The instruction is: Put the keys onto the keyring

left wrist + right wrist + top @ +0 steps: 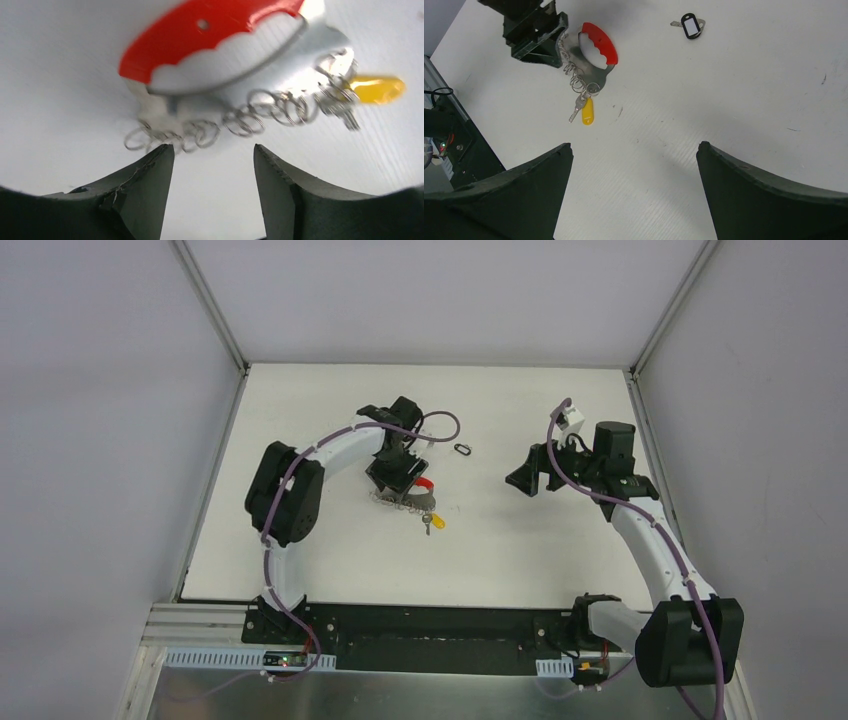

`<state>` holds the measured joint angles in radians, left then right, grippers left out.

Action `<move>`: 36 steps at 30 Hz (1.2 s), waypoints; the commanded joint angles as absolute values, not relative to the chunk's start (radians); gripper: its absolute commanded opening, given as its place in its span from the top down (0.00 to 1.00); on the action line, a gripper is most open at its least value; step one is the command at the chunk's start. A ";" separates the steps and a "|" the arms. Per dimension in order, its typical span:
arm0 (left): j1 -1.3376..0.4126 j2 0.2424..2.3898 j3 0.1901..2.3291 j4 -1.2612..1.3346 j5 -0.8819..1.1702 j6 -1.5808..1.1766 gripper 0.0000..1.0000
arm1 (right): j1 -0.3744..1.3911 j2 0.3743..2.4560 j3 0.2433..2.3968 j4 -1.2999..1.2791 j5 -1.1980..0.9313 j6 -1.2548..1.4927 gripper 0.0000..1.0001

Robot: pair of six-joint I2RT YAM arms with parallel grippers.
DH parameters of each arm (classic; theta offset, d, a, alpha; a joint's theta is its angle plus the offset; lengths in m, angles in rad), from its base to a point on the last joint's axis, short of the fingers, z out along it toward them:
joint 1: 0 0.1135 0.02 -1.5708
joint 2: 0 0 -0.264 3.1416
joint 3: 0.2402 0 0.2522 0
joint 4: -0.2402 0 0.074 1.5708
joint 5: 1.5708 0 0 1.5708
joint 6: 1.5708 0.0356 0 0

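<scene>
The keyring lies on the white table with a row of silver rings. One key has a yellow head [375,89], and a curved red-and-grey strap [210,40] joins the row. My left gripper [213,152] stands open just short of the rings, with only table between its fingers; the left fingertip [165,152] is at the end rings. From above, the left gripper [396,490] sits over the keyring [418,503]. A key with a small black oval tag lies apart, further back. In the right wrist view the keyring [690,25] and keys [580,87] both show. My right gripper [634,147] is wide open and holds nothing.
The right gripper [515,480] hovers right of the keyring, pointing left. White walls close off the table's back and sides. A black rail [430,635] with the arm bases runs along the near edge.
</scene>
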<state>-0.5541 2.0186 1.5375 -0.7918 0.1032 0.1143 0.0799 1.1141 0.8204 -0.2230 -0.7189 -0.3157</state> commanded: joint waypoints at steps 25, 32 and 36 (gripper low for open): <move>-0.604 1.933 1.375 -0.625 0.122 0.020 0.75 | 0.064 1.126 0.815 -0.217 -0.767 -0.321 0.02; -0.604 1.901 1.367 -0.626 0.121 0.044 0.89 | 0.062 1.122 0.813 -0.218 -0.767 -0.322 0.02; -0.603 1.871 1.361 -0.630 0.151 0.071 0.99 | 0.058 1.118 0.813 -0.219 -0.767 -0.324 0.02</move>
<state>-0.5964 1.9274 1.3670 -0.6254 0.1474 0.0273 0.0681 1.1263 0.8196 -0.2253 -0.7410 -0.3157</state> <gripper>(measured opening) 0.053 0.983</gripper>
